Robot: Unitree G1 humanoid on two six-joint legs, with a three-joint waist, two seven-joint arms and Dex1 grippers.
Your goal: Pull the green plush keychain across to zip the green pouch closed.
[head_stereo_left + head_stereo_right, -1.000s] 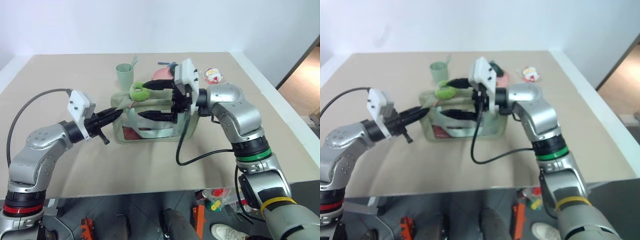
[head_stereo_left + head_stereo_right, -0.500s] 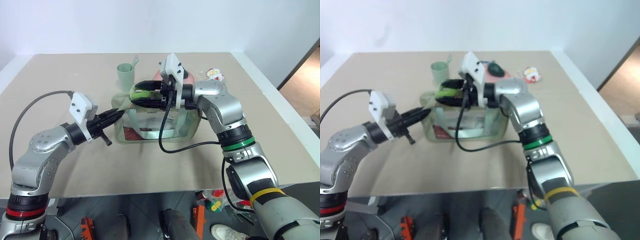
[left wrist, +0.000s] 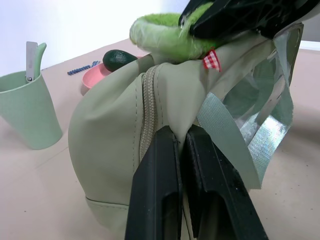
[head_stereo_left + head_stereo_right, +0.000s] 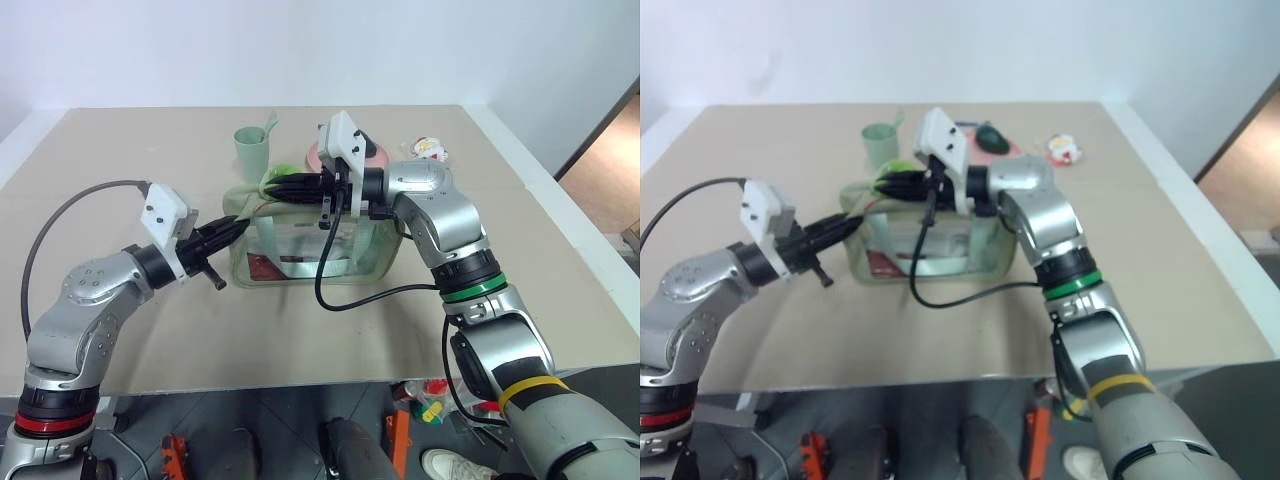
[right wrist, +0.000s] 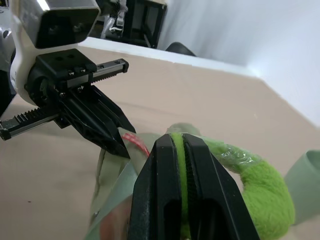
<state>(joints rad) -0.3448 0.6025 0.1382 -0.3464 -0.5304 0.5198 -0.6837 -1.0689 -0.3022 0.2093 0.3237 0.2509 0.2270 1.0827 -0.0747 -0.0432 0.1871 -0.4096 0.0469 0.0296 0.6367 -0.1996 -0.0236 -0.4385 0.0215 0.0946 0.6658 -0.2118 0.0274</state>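
The green pouch point(image 4: 300, 243) stands mid-table, its clear window facing me. My left gripper point(image 4: 236, 226) is shut on the fabric at the pouch's left end, just beside the zipper track point(image 3: 149, 107). The green plush keychain point(image 3: 162, 34) sits on top of that left end, joined to the zipper by a small red-checked tag point(image 3: 212, 59). My right gripper point(image 5: 178, 141) reaches level across the pouch's top from the right and is shut on the green plush keychain point(image 5: 260, 187).
A pale green cup point(image 4: 250, 151) stands behind the pouch's left end. Behind the right arm, a pink dish point(image 3: 95, 77) holds a dark avocado-like object point(image 3: 118, 57). A small red-and-white item point(image 4: 428, 150) lies at the back right. A black cable point(image 4: 322, 283) hangs before the pouch.
My right gripper moved left over the pouch top and closed its open fingers on the plush keychain. The left gripper kept its hold on the pouch end.
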